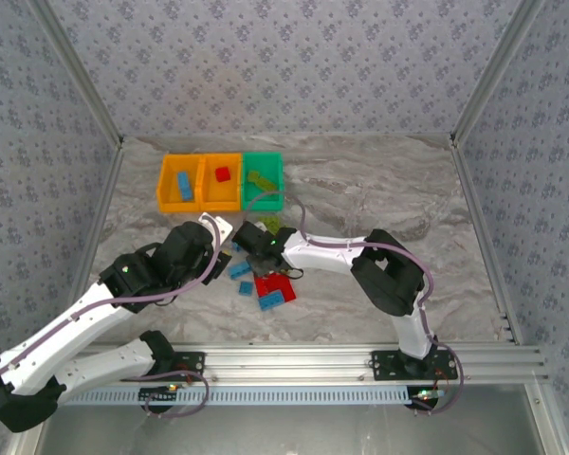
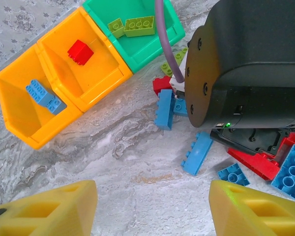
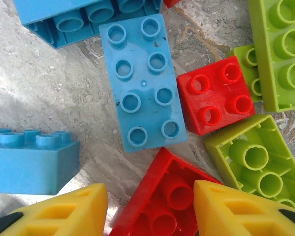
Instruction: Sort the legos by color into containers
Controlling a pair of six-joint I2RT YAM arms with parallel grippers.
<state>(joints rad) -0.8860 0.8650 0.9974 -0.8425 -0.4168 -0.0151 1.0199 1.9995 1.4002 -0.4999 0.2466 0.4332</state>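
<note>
The three joined containers stand at the back left. The left orange bin (image 1: 164, 192) (image 2: 19, 129) holds two light blue bricks (image 2: 44, 96). The middle orange bin (image 1: 220, 204) (image 2: 96, 81) holds a red brick (image 2: 80, 52). The green bin (image 1: 266, 201) (image 2: 152, 46) holds lime green bricks (image 2: 139, 24). Loose legos (image 1: 270, 286) lie in a pile in front of the bins. My left gripper (image 2: 150, 216) (image 1: 218, 252) hangs open over bare table beside a blue brick (image 2: 197, 153). My right gripper (image 3: 150, 211) (image 1: 253, 246) is open low over the pile, with an upturned red brick (image 3: 160, 201) between its fingers.
The right arm's black wrist (image 2: 246, 64) fills the space just right of my left gripper. Blue (image 3: 142, 81), red (image 3: 214, 93) and lime green (image 3: 253, 164) bricks crowd around the right gripper. Bare table stretches right of the pile (image 1: 408, 190). Patterned walls enclose the table.
</note>
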